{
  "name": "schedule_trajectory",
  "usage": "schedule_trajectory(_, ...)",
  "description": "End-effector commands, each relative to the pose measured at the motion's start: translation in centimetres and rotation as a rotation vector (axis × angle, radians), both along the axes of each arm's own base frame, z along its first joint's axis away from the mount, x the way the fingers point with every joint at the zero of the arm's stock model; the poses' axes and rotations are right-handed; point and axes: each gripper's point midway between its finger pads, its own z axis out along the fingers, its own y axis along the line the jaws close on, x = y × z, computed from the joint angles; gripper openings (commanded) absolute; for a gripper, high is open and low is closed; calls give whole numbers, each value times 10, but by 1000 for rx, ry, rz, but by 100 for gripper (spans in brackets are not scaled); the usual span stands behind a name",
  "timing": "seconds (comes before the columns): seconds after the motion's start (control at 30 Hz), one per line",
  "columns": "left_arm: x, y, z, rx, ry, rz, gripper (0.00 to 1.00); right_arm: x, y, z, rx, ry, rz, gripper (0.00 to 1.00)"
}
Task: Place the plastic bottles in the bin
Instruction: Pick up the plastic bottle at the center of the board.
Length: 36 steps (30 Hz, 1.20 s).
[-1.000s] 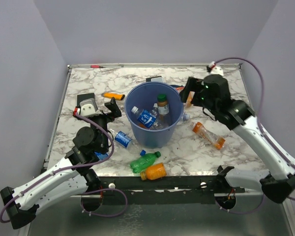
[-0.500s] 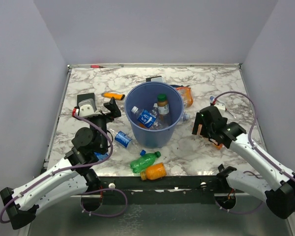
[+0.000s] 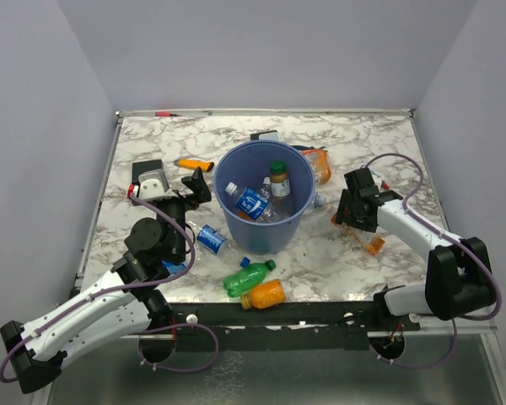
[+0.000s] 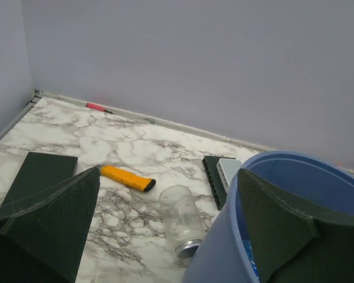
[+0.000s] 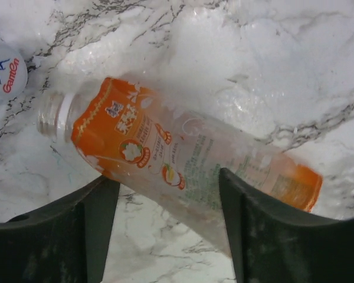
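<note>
Orange bottle [image 5: 183, 159], one, lies between your right gripper's [image 5: 165, 183] spread fingers, perhaps untouched. Left gripper [image 4: 168, 174] gapes, rim of the one bin [image 4: 283, 162] beside it.

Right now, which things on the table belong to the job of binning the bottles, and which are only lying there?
For the job: blue bin; orange-label bottle; green bottle; orange bottle; blue-label bottle on the table; bottle behind the bin.
Just lying there: orange marker; flat black block; red pen at the far edge.
</note>
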Motion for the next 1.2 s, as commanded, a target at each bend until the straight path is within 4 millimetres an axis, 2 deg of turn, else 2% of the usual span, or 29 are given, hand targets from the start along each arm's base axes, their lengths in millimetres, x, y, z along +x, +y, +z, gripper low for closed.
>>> schedule_trajectory(0.0,0,-10,0,5,2,-46,99,28,17,6,154,-64,13,61)
schedule_trajectory(0.07,0,-11,0,8,3,-49,99,36,22,11,191,-79,5,53)
schedule_trajectory(0.17,1,-11,-1,12,6,-48,99,47,28,25,236,-127,-21,47)
schedule_trajectory(0.33,2,-12,-2,18,9,-48,99,58,25,40,350,-211,-123,45)
schedule_trajectory(0.37,2,-12,-2,19,10,-47,99,59,26,41,363,-223,-126,48)
schedule_trajectory(0.47,2,-14,-3,22,12,-50,99,55,27,38,353,-201,-94,73)
schedule_trajectory(0.57,3,-15,-4,25,12,-57,99,44,23,33,308,-163,-26,89)
schedule_trajectory(0.73,4,-20,-5,32,16,-74,99,16,17,12,272,-50,-17,100)
schedule_trajectory(0.9,4,-22,-6,31,22,-80,99,-3,18,-15,283,25,-34,100)
schedule_trajectory(0.97,4,-22,-6,30,22,-79,99,-9,25,-24,326,51,-28,99)
schedule_trajectory(1.1,4,-21,-7,28,23,-78,99,-13,35,-36,379,71,-23,90)
schedule_trajectory(1.17,4,-22,-6,29,23,-79,99,-14,39,-39,397,73,-19,81)
